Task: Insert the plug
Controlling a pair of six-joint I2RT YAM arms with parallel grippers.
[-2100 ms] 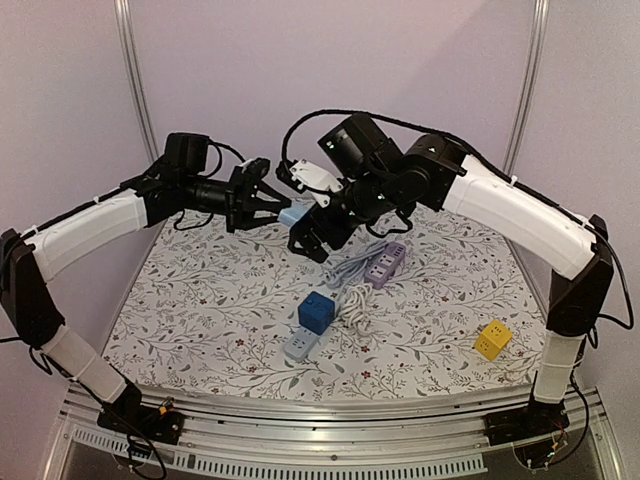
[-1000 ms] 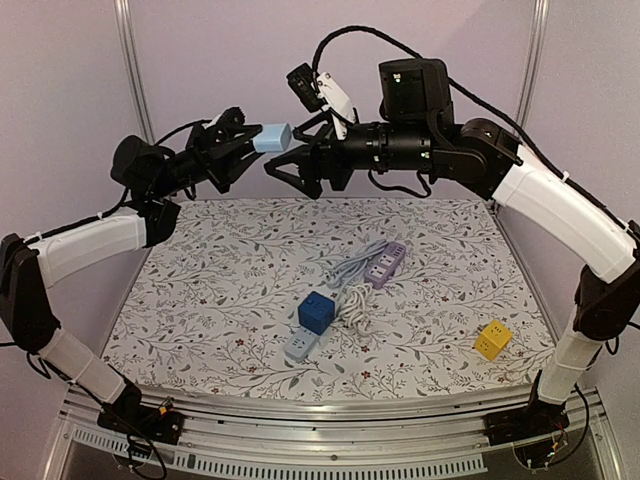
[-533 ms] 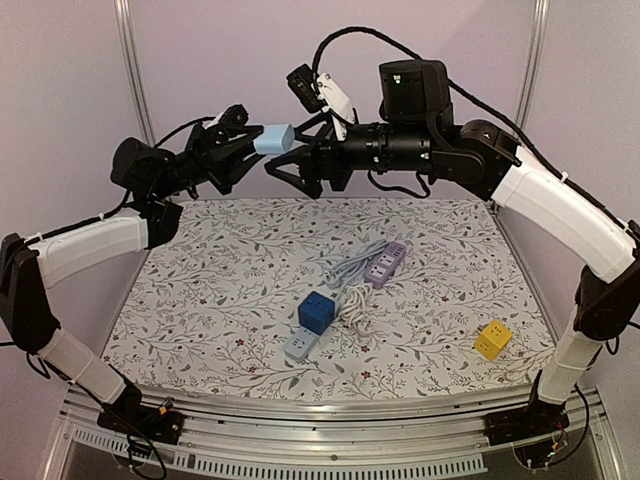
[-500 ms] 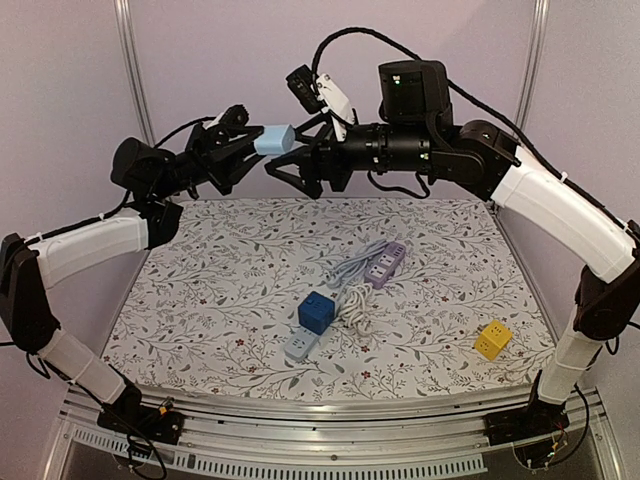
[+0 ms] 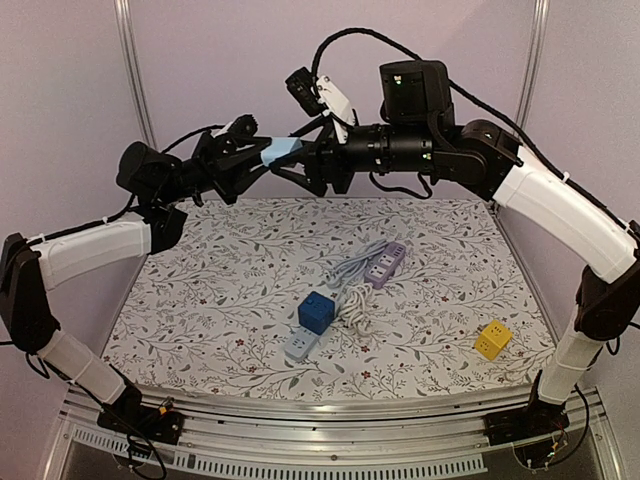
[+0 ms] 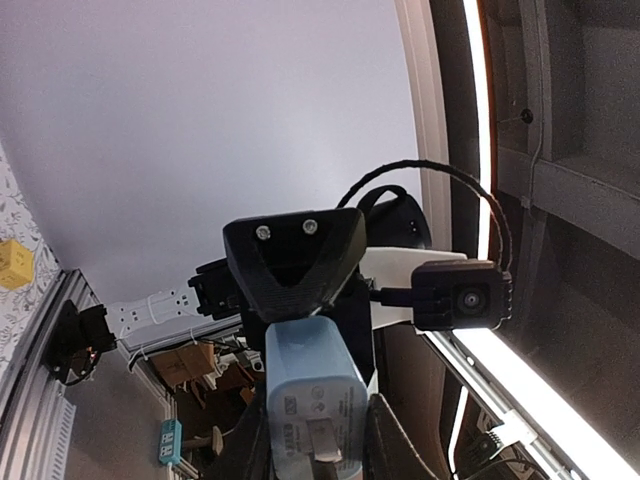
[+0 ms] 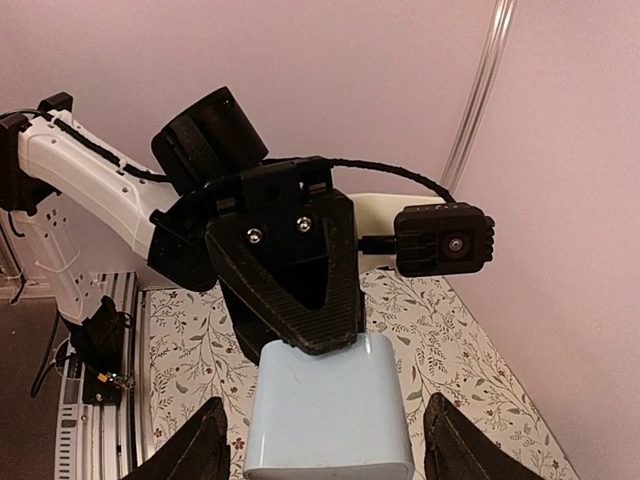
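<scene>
The plug (image 5: 283, 150) is a pale blue block held high above the middle of the table. My left gripper (image 5: 262, 155) is shut on it; in the left wrist view the plug (image 6: 315, 400) sits between the dark fingers (image 6: 250, 450) with a metal prong facing the camera. My right gripper (image 5: 300, 160) faces it from the right, jaws straddling the plug's free end. In the right wrist view the plug (image 7: 330, 410) lies between my right fingertips (image 7: 190, 450), with a gap on each side.
On the floral table mat (image 5: 200, 300) lie a purple power strip (image 5: 385, 263) with a coiled grey cord (image 5: 350, 300), a blue cube socket (image 5: 317, 311), a grey-blue socket (image 5: 300, 345) and a yellow cube socket (image 5: 493, 340). Metal posts stand at the back corners.
My left gripper has carried the plug to the right, in between the right gripper's fingers. The right jaws have narrowed around it.
</scene>
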